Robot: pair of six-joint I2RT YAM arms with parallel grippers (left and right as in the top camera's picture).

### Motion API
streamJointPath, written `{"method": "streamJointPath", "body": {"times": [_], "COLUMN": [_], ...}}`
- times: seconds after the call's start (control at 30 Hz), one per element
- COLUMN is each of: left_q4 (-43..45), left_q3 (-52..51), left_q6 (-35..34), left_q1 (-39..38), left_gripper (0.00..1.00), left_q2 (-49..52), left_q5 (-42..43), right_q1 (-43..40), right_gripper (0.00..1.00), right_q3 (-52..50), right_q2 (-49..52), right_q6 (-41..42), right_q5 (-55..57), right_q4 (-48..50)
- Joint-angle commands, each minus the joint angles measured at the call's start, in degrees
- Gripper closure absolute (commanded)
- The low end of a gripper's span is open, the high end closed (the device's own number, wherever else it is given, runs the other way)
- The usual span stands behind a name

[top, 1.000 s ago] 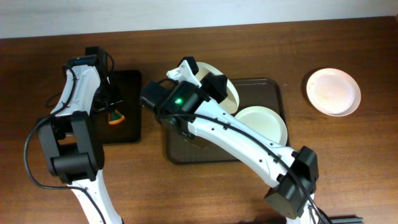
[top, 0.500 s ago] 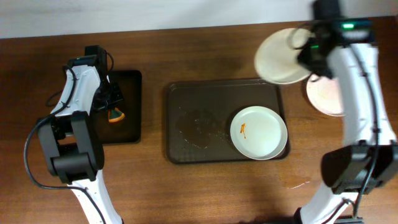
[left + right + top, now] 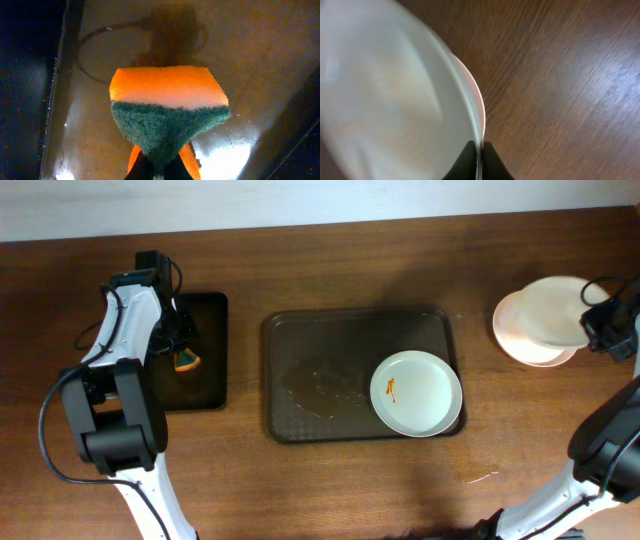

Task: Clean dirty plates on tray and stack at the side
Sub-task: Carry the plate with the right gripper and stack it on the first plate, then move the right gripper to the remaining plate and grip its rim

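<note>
Overhead: the right gripper (image 3: pixel 592 320), at the far right of the tabletop (image 3: pixel 330 490), is clamped on the rim of the held plate (image 3: pixel 555 308). That plate reaches away from the gripper toward the table's middle and overlaps the bottom plate (image 3: pixel 520 340), which lies on the wood directly beneath it. It is not clear whether the two plates touch. Well away from this gripper, toward the centre, sits the dark brown tray (image 3: pixel 350 325). The smeared plate (image 3: pixel 425 395) lies in the tray's corner closest to the right gripper, and an orange smear (image 3: pixel 391 389) shows on the plate's far side from it. A wet patch (image 3: pixel 320 380) glistens on the tray floor beyond the plate. Across the table, the left gripper (image 3: pixel 181 354) hangs over the black tray (image 3: pixel 210 385), pinching the sponge (image 3: pixel 187 363).

Left wrist: the left gripper (image 3: pixel 159 169) is nearly closed, squeezing the lower tip of the sponge (image 3: pixel 167 107) between its fingers (image 3: pixel 142 169). The green scouring face is nearest the gripper and the orange foam is beyond it. The glossy, wet floor of the black tray (image 3: pixel 250 60) lies directly below, carrying the gripper's dark reflection.

Right wrist: the right gripper (image 3: pixel 479 159) is drawn narrow onto the thin rim of the held plate (image 3: pixel 385 95), which spreads away from the fingers (image 3: pixel 468 159) as a blurred white disc. A pink-tinged edge that may belong to the bottom plate (image 3: pixel 482 107) peeks out just past the rim. Bare tabletop (image 3: pixel 560 75) fills the other side of the gripper.
</note>
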Motion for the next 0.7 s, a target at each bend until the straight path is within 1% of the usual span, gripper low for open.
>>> {"method": "streamJointPath", "body": {"times": [0.0, 0.03, 0.07, 0.1, 0.13, 0.2, 0.33, 0.4, 0.43, 0.47, 0.53, 0.57, 0.6, 0.63, 0.67], "left_q4": [0.1, 0.1, 0.1, 0.1, -0.1, -0.3, -1.0, -0.3, 0.2, 0.0, -1.8, -3.3, -5.6, -8.2, -9.7], "left_q3": [-0.2, -0.2, -0.2, -0.2, -0.2, -0.2, -0.1, -0.2, -0.2, 0.1, 1.8, 3.6, 6.8, 10.6, 13.1], "left_q6": [0.9, 0.9, 0.9, 0.9, 0.9, 0.9, 2.2, 2.2, 2.2, 2.2, 2.2, 2.2, 2.2, 2.2, 2.2], "left_q1": [0.2, 0.2, 0.2, 0.2, 0.2, 0.2, 0.2, 0.2, 0.2, 0.2, 0.2, 0.2, 0.2, 0.2, 0.1], "left_gripper": [1.0, 1.0, 1.0, 1.0, 1.0, 1.0, 1.0, 1.0, 1.0, 1.0, 1.0, 1.0, 1.0, 1.0, 1.0], "left_q2": [0.5, 0.5, 0.5, 0.5, 0.5, 0.5, 0.5, 0.5, 0.5, 0.4, 0.0, -0.6, -1.7, -3.3, -4.6], "left_q5": [0.7, 0.7, 0.7, 0.7, 0.7, 0.6, 0.7, 0.7, 1.4, 4.0, 4.7, 4.7, 4.8, 5.5, 7.5], "right_q1": [0.3, 0.3, 0.3, 0.3, 0.3, 0.4, 3.4, 5.5, 6.4, 8.3, 10.4, 11.8, 13.1, 14.8, 15.8], "right_gripper": [0.53, 0.44, 0.4, 0.38, 0.38, 0.38, 0.36, 0.36, 0.37, 0.47, 0.46, 0.44, 0.39, 0.19, 0.01], "right_q3": [-2.0, -1.9, -1.8, -1.3, -0.7, -0.2, -0.2, -0.2, -0.2, -0.2, -0.2, -0.2, -0.2, -0.6, -1.0], "right_q2": [0.9, 0.9, 0.8, 0.7, 0.4, -1.4, -8.5, -9.6, -9.6, -9.7, -10.1, -10.3, -10.3, -10.3, -10.2], "right_q6": [-1.5, -4.3, -6.4, -9.4, -10.9, -13.3, -22.4, -23.7, -25.2, -29.3, -32.8, -33.8, -33.8, -33.6, -33.6], "right_q5": [-4.4, -8.2, -11.6, -18.5, -22.9, -29.1, -29.9, -29.9, -29.9, -29.9, -29.9, -29.5, -27.6, -24.3, -23.8], "right_q4": [0.2, 0.0, -0.4, -2.2, -4.2, -8.8, -21.0, -25.4, -27.3, -30.1, -32.0, -32.7, -32.8, -32.1, -31.5]}}
